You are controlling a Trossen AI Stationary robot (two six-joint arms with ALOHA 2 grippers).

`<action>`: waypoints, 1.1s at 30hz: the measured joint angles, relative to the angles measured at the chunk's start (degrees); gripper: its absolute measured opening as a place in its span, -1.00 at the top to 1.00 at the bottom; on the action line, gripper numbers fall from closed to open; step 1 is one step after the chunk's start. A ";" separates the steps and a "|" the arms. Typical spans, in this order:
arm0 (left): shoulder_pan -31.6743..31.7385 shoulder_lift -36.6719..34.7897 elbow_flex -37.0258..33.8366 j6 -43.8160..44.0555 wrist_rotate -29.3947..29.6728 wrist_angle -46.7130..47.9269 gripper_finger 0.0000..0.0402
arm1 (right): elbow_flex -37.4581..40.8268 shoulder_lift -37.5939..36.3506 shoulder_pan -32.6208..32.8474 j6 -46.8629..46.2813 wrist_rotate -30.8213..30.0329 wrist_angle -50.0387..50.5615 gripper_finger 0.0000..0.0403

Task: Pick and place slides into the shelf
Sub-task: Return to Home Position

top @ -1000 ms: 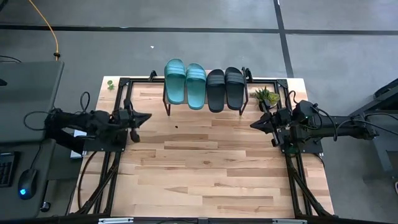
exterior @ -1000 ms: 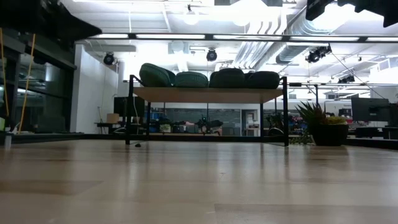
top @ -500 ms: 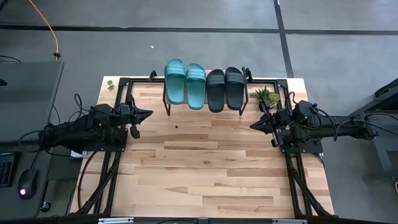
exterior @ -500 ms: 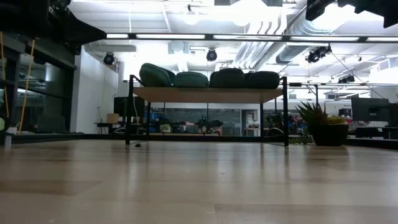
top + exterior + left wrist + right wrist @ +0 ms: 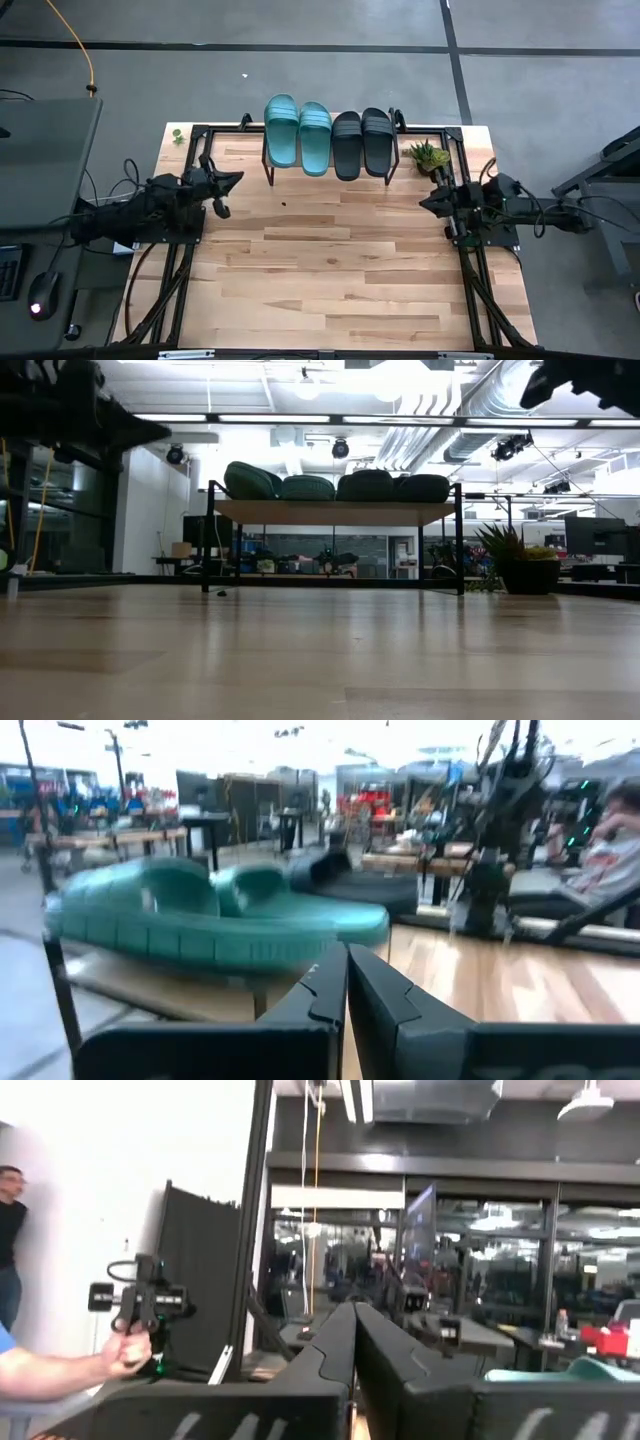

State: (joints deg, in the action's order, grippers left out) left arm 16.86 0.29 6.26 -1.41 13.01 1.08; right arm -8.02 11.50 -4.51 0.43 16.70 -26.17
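No readable text, label, brand or number appears in any view; distant background signage is perhaps too blurred.

1. A low shelf (image 5: 330, 512), a light wooden plank on thin black metal legs, stands at the far edge of the surface (image 5: 330, 270).
2. Two teal-green ribbed rubber slides (image 5: 281, 130) lie side by side on its left half.
3. Two black rubber slides (image 5: 377, 140) lie just beside them on its right half.

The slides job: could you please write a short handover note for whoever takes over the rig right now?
Left gripper: shut, empty, at the left edge of the table, near the shelf.
Right gripper: shut, empty, at the right edge, near the potted plant.
Slides: two teal slides and two black slides lie side by side on the shelf.
Done: all four placed.
Left: likely only parking the arms.
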 joint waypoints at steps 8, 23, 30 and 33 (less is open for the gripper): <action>0.00 0.07 -2.43 0.34 -1.21 -3.52 0.99 | 5.17 -10.89 0.00 0.07 -0.58 1.76 1.00; 0.00 0.07 -2.43 -0.71 3.03 0.85 0.99 | 7.46 -11.23 0.00 1.07 -5.56 4.58 1.00; -1.67 0.04 -3.17 -0.25 4.10 -0.74 0.99 | 7.46 -11.23 0.00 0.98 -6.04 5.25 1.00; -4.47 0.05 -5.84 -0.26 6.42 -5.33 0.99 | 7.46 -11.23 0.00 0.75 -6.18 5.44 1.00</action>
State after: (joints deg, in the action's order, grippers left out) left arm 12.40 0.34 0.43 -1.67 19.43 -4.25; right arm -0.56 0.27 -4.51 1.18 10.52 -20.72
